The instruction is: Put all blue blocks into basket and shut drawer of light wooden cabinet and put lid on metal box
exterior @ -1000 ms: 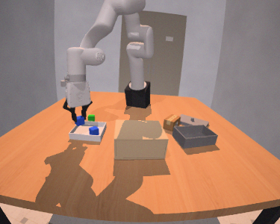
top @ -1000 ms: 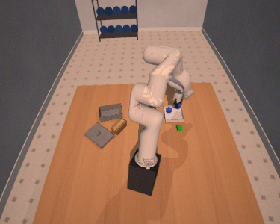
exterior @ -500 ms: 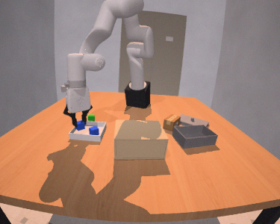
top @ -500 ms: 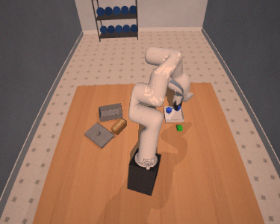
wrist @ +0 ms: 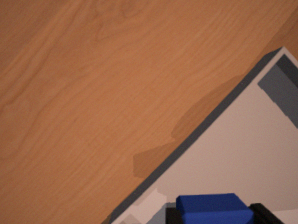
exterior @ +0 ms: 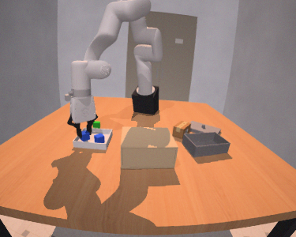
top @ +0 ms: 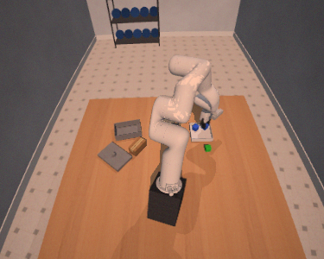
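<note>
My gripper (top: 205,124) (exterior: 84,133) (wrist: 217,216) is shut on a blue block (exterior: 84,137) (wrist: 215,207), held low inside the white basket (top: 201,140) (exterior: 90,145) (wrist: 230,165). Whether the block touches the basket floor is unclear. Another blue block (top: 195,127) (exterior: 99,138) lies in the basket. The light wooden cabinet (exterior: 148,156) stands beside the basket; its drawer looks shut, and the arm mostly hides it in the top view. The grey metal box (top: 128,137) (exterior: 207,148) is open, with no block seen in it. Its lid (top: 114,161) (exterior: 211,129) lies on the table.
A green block (top: 207,148) (exterior: 96,125) lies outside the basket, on the robot base's side. A small brown box (top: 137,146) (exterior: 181,129) stands between the metal box and the lid. The black robot base (top: 165,207) (exterior: 146,102) stands on the table (top: 97,216) (exterior: 226,186).
</note>
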You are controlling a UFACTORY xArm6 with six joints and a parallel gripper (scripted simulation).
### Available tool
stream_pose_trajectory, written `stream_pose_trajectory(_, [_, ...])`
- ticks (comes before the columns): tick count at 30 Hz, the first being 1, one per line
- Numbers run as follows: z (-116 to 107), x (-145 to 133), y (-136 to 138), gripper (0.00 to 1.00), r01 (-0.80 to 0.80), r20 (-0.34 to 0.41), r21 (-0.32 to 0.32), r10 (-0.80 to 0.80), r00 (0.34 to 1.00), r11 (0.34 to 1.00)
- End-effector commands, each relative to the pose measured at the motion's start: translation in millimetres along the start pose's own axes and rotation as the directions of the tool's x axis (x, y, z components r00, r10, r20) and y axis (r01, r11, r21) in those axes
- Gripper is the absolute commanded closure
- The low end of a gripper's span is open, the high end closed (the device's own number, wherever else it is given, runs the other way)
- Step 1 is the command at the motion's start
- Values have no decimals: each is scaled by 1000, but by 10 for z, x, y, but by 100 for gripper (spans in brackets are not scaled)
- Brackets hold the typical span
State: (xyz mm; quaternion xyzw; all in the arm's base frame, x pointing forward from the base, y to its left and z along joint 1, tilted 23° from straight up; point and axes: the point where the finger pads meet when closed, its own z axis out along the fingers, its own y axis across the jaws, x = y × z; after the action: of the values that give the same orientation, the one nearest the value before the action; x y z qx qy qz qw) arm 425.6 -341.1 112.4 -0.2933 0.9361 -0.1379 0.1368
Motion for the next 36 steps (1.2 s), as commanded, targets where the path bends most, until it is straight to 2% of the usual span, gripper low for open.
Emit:
stream_pose_trajectory(1, [20,-5,-17,100,0,1,4,0,1000,1000])
stream_pose_trajectory(34, [65,-5,-18,100,0,1,4,0,1000,1000])
stream_pose_trajectory(35, [65,-5,-18,44,0,1,4,0,1000,1000])
stream_pose_trajectory(36, [65,-5,-18,44,0,1,4,0,1000,1000])
